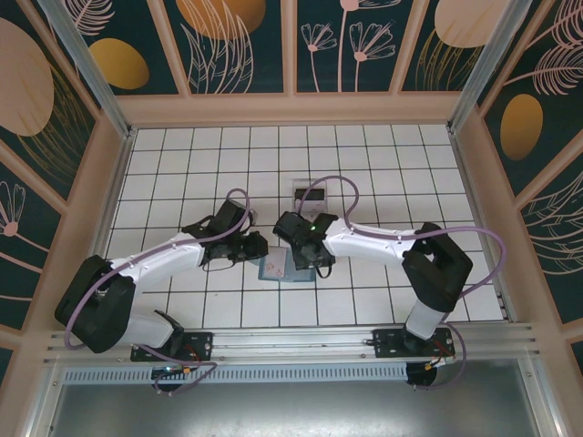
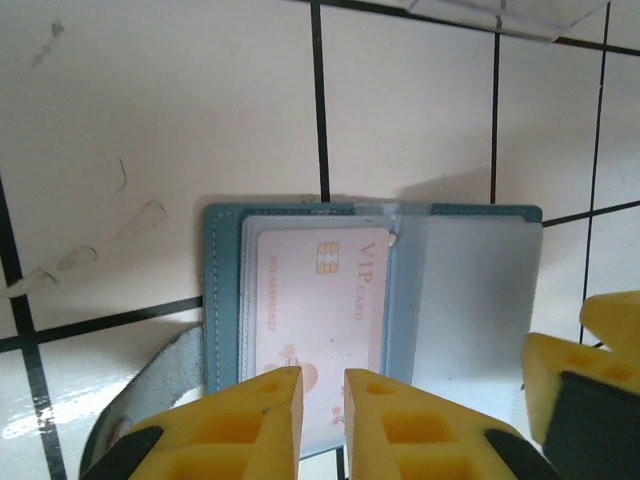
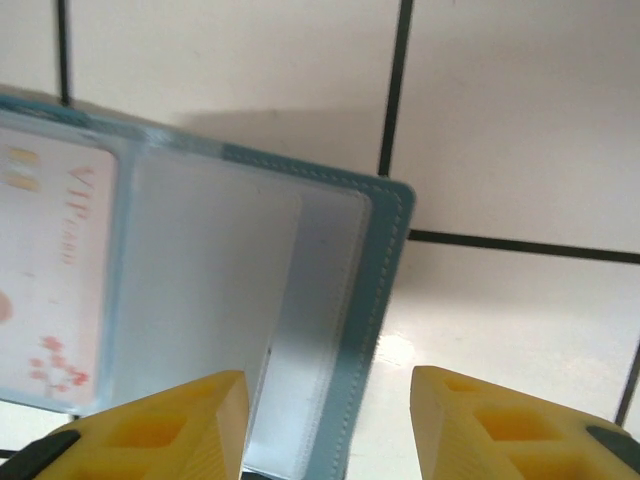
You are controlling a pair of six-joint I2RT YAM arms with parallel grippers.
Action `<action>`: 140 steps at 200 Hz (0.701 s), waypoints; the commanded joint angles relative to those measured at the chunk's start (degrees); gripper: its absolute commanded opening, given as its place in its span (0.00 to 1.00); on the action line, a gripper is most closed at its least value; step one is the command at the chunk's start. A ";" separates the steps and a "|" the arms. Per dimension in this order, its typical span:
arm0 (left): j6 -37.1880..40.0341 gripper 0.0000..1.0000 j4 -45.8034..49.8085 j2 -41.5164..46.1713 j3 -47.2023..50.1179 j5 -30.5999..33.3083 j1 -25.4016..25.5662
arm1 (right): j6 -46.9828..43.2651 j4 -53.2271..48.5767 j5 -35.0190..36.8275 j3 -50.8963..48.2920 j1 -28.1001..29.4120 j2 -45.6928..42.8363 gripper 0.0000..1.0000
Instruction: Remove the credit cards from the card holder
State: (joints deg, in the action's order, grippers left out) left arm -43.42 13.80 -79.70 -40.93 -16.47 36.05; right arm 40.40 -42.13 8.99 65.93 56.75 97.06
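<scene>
The teal-blue card holder [image 1: 276,269] [image 2: 470,300] [image 3: 330,260] lies open and flat on the white tiles between both arms. A pale pink credit card [image 2: 320,310] [image 3: 50,280] marked "VIP card" sits in its left pocket; the right pocket looks grey-blue and bare. My left gripper [image 1: 258,248] [image 2: 322,395] hovers over the pink card's near edge, its jaws almost together with only a thin gap and nothing pinched between them. My right gripper [image 1: 308,259] [image 3: 330,400] is open and straddles the holder's right edge, one finger over the inner flap, the other over bare tile.
A clear plastic tray [image 1: 308,194] [image 2: 500,12] sits just beyond the holder. The holder's grey strap tab [image 2: 160,380] sticks out at its near left. Wood-framed patterned panels stand at the back and sides of the tiled floor [image 1: 410,173], with open tiles on all sides.
</scene>
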 commanded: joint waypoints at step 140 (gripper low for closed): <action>-3.50 0.18 -7.06 -6.91 -0.10 -2.79 3.44 | 1.18 7.92 -11.03 -0.97 -4.49 -2.55 0.24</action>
State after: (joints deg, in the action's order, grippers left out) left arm -46.41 7.90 -84.25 -38.68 -18.31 38.24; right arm 41.25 -31.66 -4.49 66.61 53.17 96.18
